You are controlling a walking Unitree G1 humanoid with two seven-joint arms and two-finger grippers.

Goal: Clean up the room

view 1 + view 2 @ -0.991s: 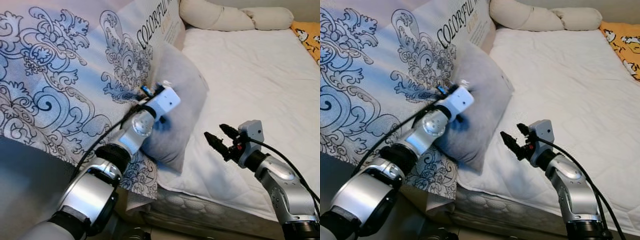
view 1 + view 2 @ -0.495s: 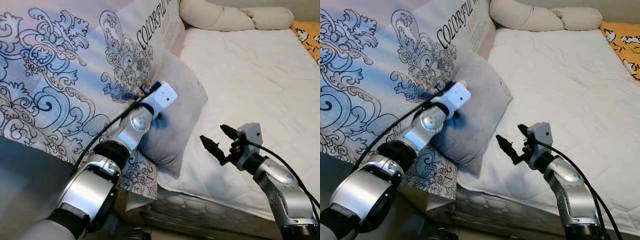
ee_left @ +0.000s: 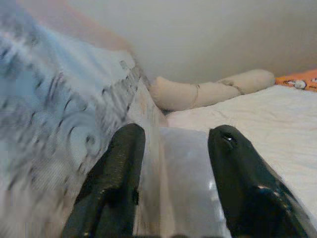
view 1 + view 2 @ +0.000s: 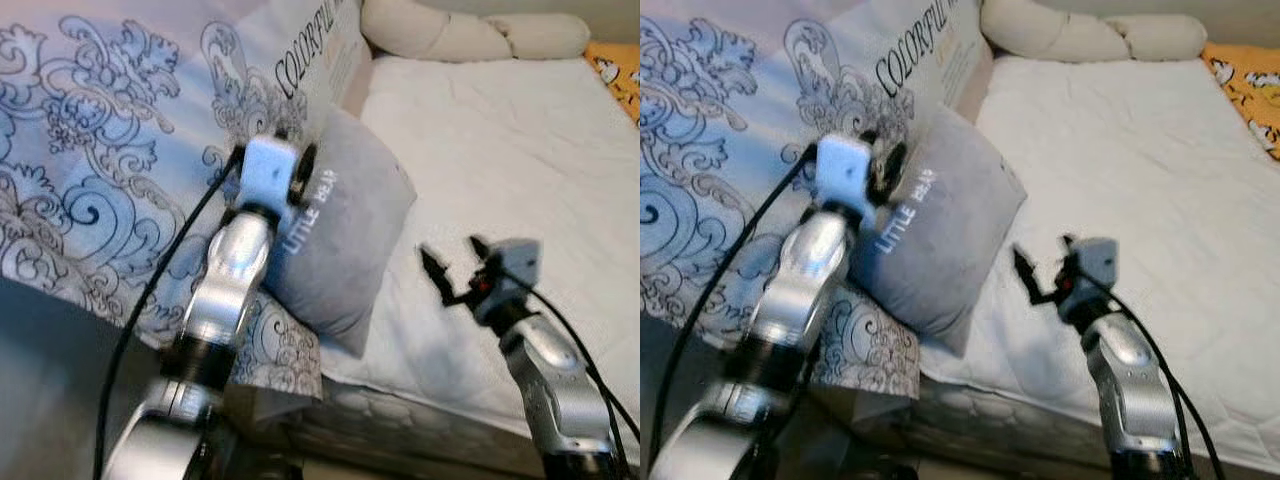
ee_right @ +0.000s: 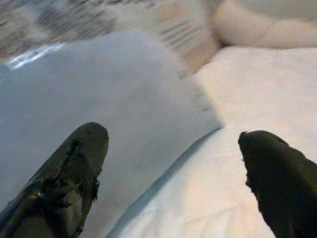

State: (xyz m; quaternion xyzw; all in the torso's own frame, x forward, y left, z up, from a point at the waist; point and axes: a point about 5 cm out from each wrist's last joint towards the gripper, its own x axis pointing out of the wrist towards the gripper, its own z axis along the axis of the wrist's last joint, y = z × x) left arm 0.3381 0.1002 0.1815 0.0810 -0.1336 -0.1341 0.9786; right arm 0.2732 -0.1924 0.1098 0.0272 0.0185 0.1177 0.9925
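Left eye view: grey cushion [image 4: 345,235] printed "LITTLE BEAR" stands tilted at the bed's near edge, leaning against the patterned duvet [image 4: 110,150] heaped on its left. White mattress [image 4: 500,130] stretches away to a cream bolster [image 4: 470,35] at the head. Left arm is raised, its wrist at the cushion's upper left corner; frame is blurred. Right gripper [image 4: 450,270] hovers over the mattress just beside the cushion's right edge, fingers spread, nothing in them.

Right eye view: same layout; an orange printed cloth [image 4: 1250,75] shows at the far right.

Left wrist view: left gripper [image 3: 173,144] has its fingers parted with the cushion's top edge between them; whether they touch it, I cannot tell. No grip.

Right wrist view: right gripper's fingers wide apart, empty, aimed at the cushion's face and lower corner where it meets the mattress.

Judgement: the cushion is already set in place, and the left gripper is drawing away from it. Next calls for drawing both grippers back, open and empty, leaving the cushion where it is.
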